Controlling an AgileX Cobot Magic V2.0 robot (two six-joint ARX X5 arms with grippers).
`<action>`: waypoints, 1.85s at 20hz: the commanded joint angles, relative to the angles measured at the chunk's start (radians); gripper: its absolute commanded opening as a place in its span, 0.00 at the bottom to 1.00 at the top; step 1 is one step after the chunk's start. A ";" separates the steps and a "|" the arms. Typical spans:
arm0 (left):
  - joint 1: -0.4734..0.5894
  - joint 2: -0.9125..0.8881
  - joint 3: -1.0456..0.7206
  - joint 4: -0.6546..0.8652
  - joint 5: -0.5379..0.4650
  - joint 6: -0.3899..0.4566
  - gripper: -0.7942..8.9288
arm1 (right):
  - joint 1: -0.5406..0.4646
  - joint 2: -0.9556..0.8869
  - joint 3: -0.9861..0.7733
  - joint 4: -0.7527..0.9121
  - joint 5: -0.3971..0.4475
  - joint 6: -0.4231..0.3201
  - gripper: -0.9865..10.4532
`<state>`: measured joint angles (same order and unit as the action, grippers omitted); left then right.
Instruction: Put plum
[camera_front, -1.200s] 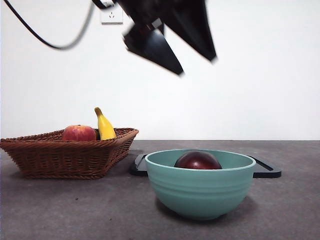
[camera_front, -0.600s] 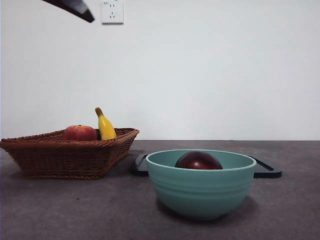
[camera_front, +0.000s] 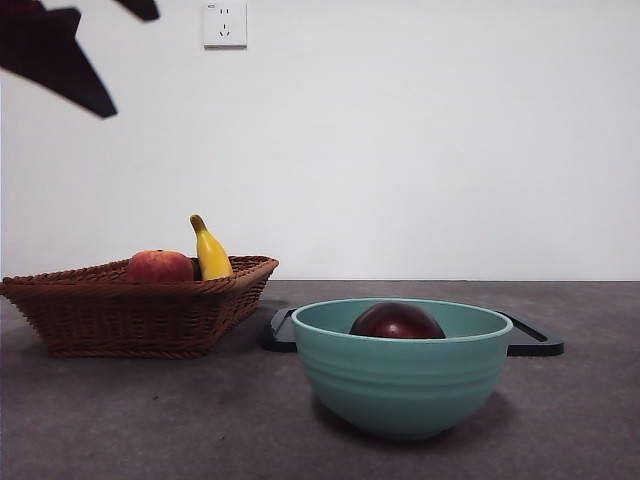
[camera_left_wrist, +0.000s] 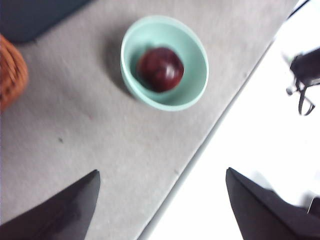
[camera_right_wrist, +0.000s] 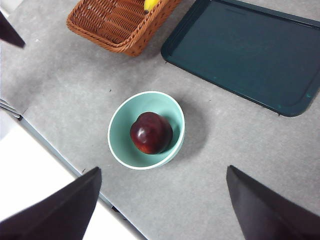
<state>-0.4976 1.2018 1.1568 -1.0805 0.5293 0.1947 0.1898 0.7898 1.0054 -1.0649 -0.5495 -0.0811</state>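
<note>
Plum (camera_right_wrist: 151, 132) sits inside the teal bowl (camera_right_wrist: 120, 150), touched by neither arm; right gripper (camera_right_wrist: 160, 210) hangs spread and empty high above the bowl, left gripper (camera_left_wrist: 160, 210) likewise spread, off to one side.

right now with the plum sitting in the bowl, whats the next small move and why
Probably the right gripper going down to the fruit: the plum rests inside the teal bowl, and both the left gripper and the right gripper are open, empty and high above the table. I'd bring the right gripper down into the bowl to grasp the plum.
</note>
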 joint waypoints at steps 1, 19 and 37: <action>-0.005 0.006 0.003 0.003 0.007 0.023 0.50 | 0.004 0.007 0.019 0.009 0.000 0.003 0.44; -0.005 0.006 0.003 0.006 0.034 0.022 0.50 | 0.284 0.406 -0.098 0.291 0.192 0.212 0.43; -0.005 0.006 0.003 0.006 0.034 0.022 0.50 | 0.418 0.746 -0.099 0.545 0.378 0.262 0.21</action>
<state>-0.4980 1.2018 1.1488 -1.0790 0.5564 0.2008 0.5976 1.5177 0.9005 -0.5304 -0.1780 0.1726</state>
